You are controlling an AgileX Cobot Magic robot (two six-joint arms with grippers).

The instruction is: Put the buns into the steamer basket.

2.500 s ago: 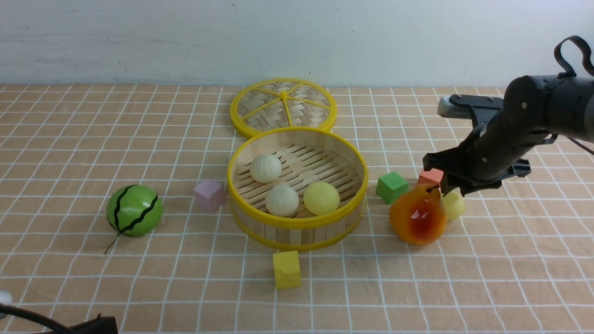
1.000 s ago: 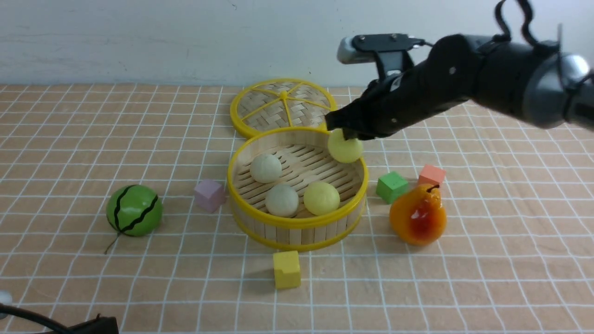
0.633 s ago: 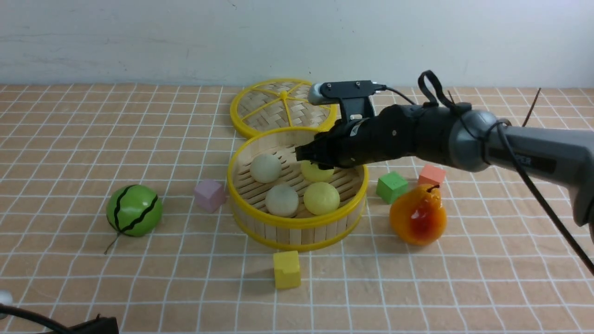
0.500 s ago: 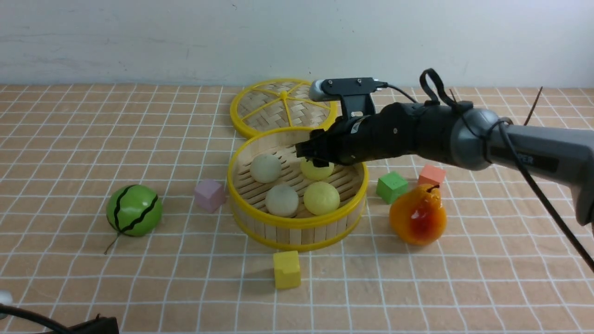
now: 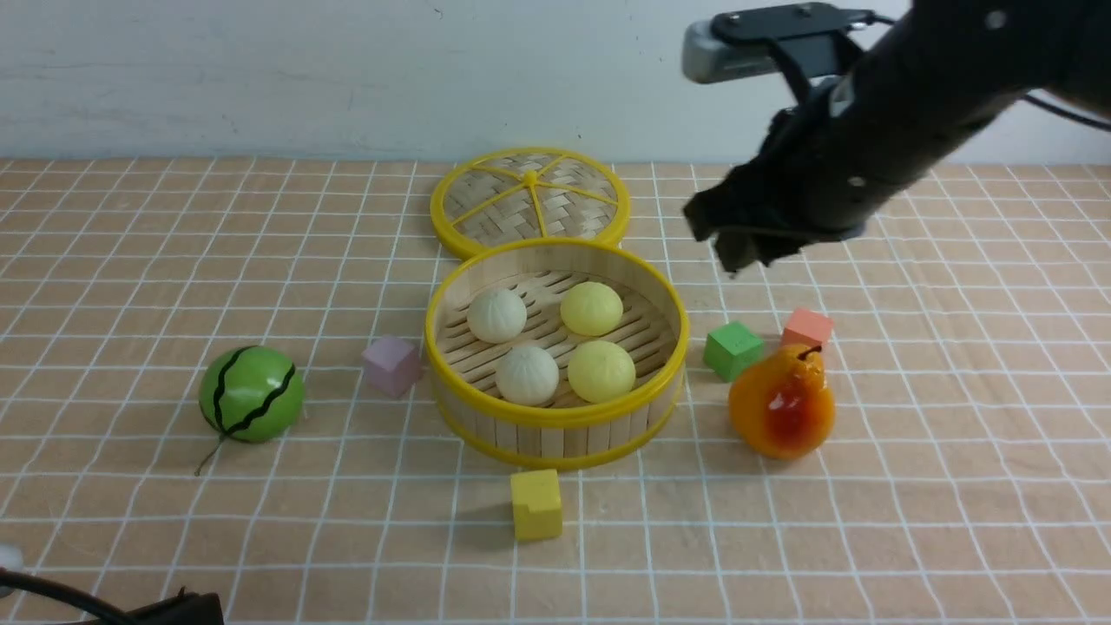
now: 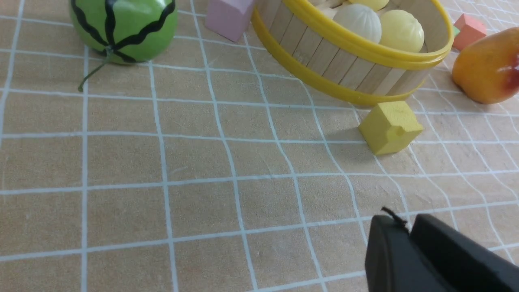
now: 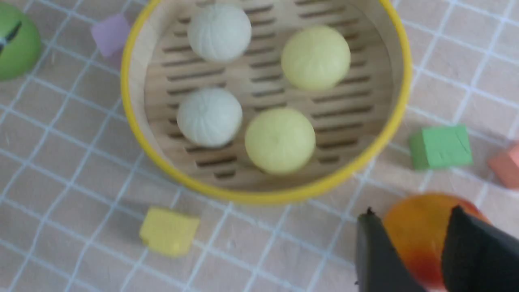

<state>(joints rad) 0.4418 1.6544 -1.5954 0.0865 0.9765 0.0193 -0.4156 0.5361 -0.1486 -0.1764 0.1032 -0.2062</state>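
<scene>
The steamer basket (image 5: 555, 418) stands mid-table with two off-white buns (image 5: 496, 314) (image 5: 527, 374) and two pale yellow buns (image 5: 591, 307) (image 5: 601, 371) resting on its slatted floor. The right wrist view looks down on the same basket (image 7: 399, 101) and all of its buns. My right gripper (image 5: 738, 252) hangs high above the table, to the right of the basket. It is open (image 7: 411, 213) with nothing between its fingers; the pear shows far below the gap. My left gripper (image 6: 407, 223) is shut and empty, low over the cloth near the table's front left.
A flat woven lid (image 5: 529, 200) lies behind the basket. A green watermelon ball (image 5: 252, 393) and a pink cube (image 5: 391, 365) sit to its left, and a yellow cube (image 5: 536, 503) in front. A green cube (image 5: 733, 349), an orange cube (image 5: 807, 330) and an orange pear (image 5: 781, 404) are on its right.
My right gripper set the second yellow bun down in the basket, let go, then rose and pulled back to the right. The left gripper has stayed where it was.
</scene>
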